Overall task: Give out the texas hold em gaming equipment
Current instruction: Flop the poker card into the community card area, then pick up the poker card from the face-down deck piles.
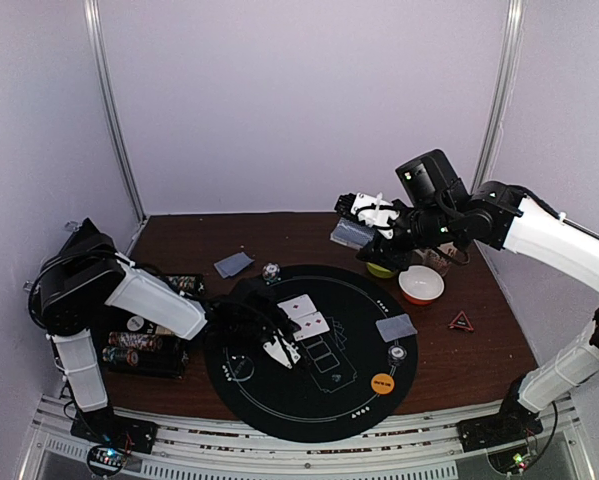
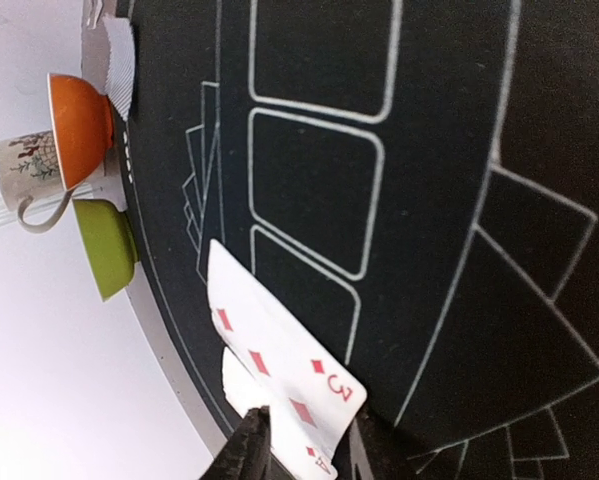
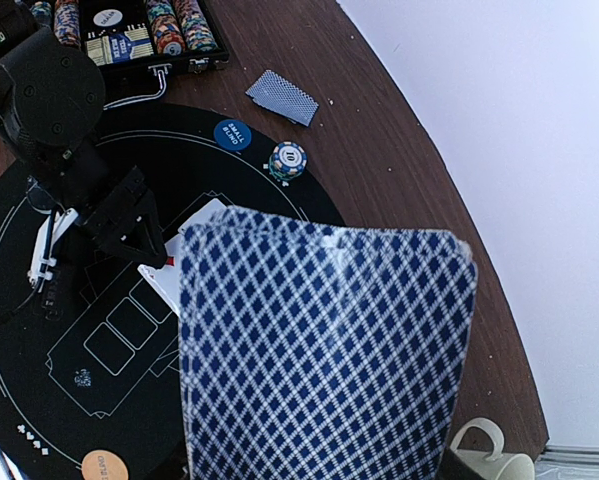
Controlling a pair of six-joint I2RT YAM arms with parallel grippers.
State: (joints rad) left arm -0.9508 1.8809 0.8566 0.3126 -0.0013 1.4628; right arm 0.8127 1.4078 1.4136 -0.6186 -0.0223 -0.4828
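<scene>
Two face-up cards lie on the black round mat. The top one is a three of diamonds. My left gripper is low over the mat, and its near end lies between the parted fingertips, so the gripper is open. My right gripper hovers above the far right of the mat, shut on a blue-backed deck that hides its fingers. Face-down cards lie at the back left and on the right. The mat carries a blue disc, a white disc and an orange disc. A red triangle rests on the table.
A green bowl, a white-orange bowl and a patterned mug stand at the back right. An open chip case sits left of the mat. A small stack of chips rests at the mat's far edge.
</scene>
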